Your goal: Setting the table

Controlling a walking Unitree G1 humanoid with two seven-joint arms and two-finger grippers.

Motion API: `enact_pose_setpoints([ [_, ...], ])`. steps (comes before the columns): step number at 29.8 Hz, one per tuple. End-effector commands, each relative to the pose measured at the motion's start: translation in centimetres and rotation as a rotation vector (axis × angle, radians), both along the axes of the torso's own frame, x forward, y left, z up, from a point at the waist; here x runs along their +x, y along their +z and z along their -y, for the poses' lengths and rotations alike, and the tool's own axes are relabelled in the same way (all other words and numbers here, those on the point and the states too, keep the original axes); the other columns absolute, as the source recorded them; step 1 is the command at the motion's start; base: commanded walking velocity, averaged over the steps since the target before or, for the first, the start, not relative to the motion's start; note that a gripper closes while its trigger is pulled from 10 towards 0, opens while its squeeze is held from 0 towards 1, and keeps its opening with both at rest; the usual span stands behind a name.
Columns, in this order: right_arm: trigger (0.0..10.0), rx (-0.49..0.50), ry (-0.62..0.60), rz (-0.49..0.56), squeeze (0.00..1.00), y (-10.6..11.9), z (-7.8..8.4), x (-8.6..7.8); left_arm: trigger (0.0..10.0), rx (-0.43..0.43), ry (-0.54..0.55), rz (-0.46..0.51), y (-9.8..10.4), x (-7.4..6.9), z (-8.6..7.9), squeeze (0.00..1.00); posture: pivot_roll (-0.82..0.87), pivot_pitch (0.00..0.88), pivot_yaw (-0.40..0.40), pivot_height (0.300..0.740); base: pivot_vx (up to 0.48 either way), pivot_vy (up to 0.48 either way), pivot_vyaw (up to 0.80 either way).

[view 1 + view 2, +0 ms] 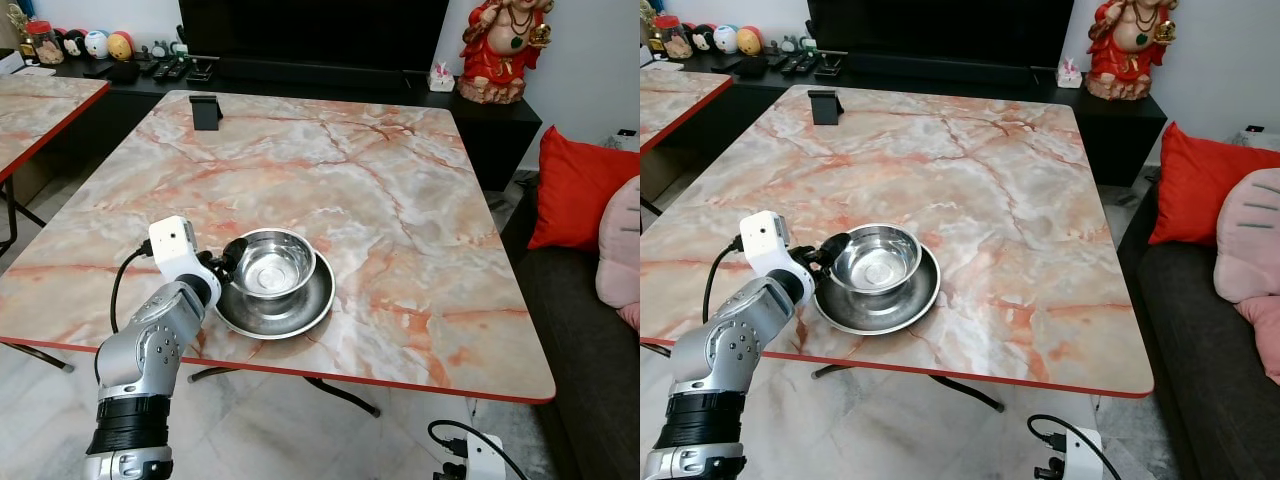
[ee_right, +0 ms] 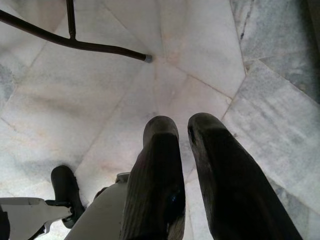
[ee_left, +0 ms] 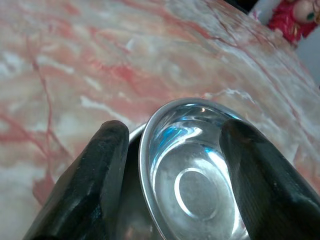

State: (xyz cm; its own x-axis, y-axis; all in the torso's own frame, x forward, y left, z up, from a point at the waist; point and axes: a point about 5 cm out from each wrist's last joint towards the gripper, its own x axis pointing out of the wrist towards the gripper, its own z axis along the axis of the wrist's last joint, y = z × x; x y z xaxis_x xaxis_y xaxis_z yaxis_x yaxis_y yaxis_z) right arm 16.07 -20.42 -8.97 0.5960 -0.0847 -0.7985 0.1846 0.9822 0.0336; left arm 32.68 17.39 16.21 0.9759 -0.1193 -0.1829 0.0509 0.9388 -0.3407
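Observation:
A steel bowl [image 1: 272,262] sits in a shallow steel plate [image 1: 310,308] near the front edge of the marble table [image 1: 400,190]. My left gripper [image 1: 232,258] is at the bowl's left rim. In the left wrist view its fingers [image 3: 102,170] stand wide apart astride that rim, one outside the bowl [image 3: 195,185] and one over its inside, so it is open. My right gripper [image 2: 182,127] hangs low beside the table over the tiled floor, with its two fingers nearly together and nothing between them.
A black phone stand [image 1: 205,110] stands at the table's far left. A second marble table [image 1: 40,105] is to the left. On the right, a dark sofa holds a red cushion [image 1: 575,190] and a pink one [image 1: 622,245]. A red figurine [image 1: 503,45] stands on the back cabinet.

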Motion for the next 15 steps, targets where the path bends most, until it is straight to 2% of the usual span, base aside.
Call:
enact_pose_setpoints([
  [1, 10.0, 0.001, -0.003, -0.01, 0.0, -0.1, -0.1, -0.2, 10.0, 0.052, -0.019, 0.07, 1.1, 0.0, 0.1, 0.0, 0.05, 0.0, -0.04, 0.74, 0.0, 0.0, 0.0],
  [4, 10.0, 0.001, -0.015, -0.004, 0.0, -0.1, 0.0, -0.1, 10.0, 0.06, -0.016, 0.148, 2.2, 0.0, -0.1, 0.0, 0.04, 0.0, -0.038, 0.74, 0.0, 0.0, 0.0],
  [5, 10.0, -0.001, -0.023, -0.002, 0.0, 0.0, 0.1, -0.1, 10.0, 0.088, -0.018, 0.18, 2.6, 0.0, -0.2, 0.0, 0.04, 0.0, -0.038, 0.74, 0.0, 0.0, 0.0],
  [6, 10.0, -0.001, -0.023, -0.002, 0.0, 0.0, 0.1, -0.1, 10.0, 0.088, -0.018, 0.18, 2.6, 0.0, -0.2, 0.0, 0.04, 0.0, -0.038, 0.74, 0.0, 0.0, 0.0],
  [7, 10.0, -0.004, -0.029, 0.001, 0.0, 0.0, 0.2, -0.1, 10.0, 0.146, 0.0, 0.263, 3.5, -0.2, -0.5, 0.0, 0.05, 0.0, -0.039, 0.74, 0.0, 0.0, 0.0],
  [8, 10.0, -0.004, -0.031, 0.003, 0.0, 0.0, 0.2, -0.1, 10.0, 0.216, 0.014, 0.294, 3.6, -0.3, -0.7, 0.0, 0.05, 0.0, -0.038, 0.74, 0.0, 0.0, 0.0],
  [9, 10.0, -0.004, -0.031, 0.003, 0.0, 0.0, 0.2, -0.1, 10.0, 0.216, 0.014, 0.294, 3.6, -0.3, -0.7, 0.0, 0.05, 0.0, -0.038, 0.74, 0.0, 0.0, 0.0],
  [11, 10.0, -0.004, -0.033, 0.004, 0.0, 0.0, 0.2, -0.1, 10.0, 0.312, 0.032, 0.319, 3.0, -0.4, -1.2, 0.0, 0.04, 0.0, -0.038, 0.74, 0.0, 0.0, 0.0],
  [15, 10.0, -0.005, -0.037, 0.006, 0.0, 0.0, 0.2, -0.1, 10.0, 0.31, 0.044, 0.311, 2.0, -0.4, -1.5, 0.0, 0.03, 0.0, -0.035, 0.74, 0.0, 0.0, 0.0],
])
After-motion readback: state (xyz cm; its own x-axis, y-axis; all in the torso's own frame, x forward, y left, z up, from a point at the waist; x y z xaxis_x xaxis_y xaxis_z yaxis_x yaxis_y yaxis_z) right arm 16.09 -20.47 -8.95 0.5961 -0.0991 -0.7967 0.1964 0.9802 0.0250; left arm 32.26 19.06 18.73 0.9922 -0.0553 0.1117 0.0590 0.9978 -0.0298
